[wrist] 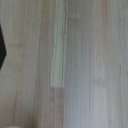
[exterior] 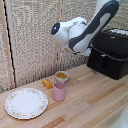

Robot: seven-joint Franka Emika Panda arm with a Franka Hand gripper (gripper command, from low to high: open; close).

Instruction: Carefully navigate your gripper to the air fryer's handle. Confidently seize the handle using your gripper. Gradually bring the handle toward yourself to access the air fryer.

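Nearest the camera in the exterior view lies a patterned plate [exterior: 26,103] on the wooden table [exterior: 95,102], with a pink cup [exterior: 59,91] just beside it on the exterior view's right. Farther back sit a small bowl [exterior: 62,76] and a yellow block [exterior: 47,83]. At the far right stands the air fryer [exterior: 111,52], its handle [exterior: 103,57] jutting from the front panel. The white arm [exterior: 80,31] hangs above the table, near the fryer; the gripper itself is hidden behind the arm, so whether its fingers are parted or closed cannot be told. The wrist view shows pale wood planks, a dark shape at the left edge and no fingers. Judged step: approach. It would go best by lowering to handle height, parting the fingers to either side of the bar, then advancing squarely before closing.
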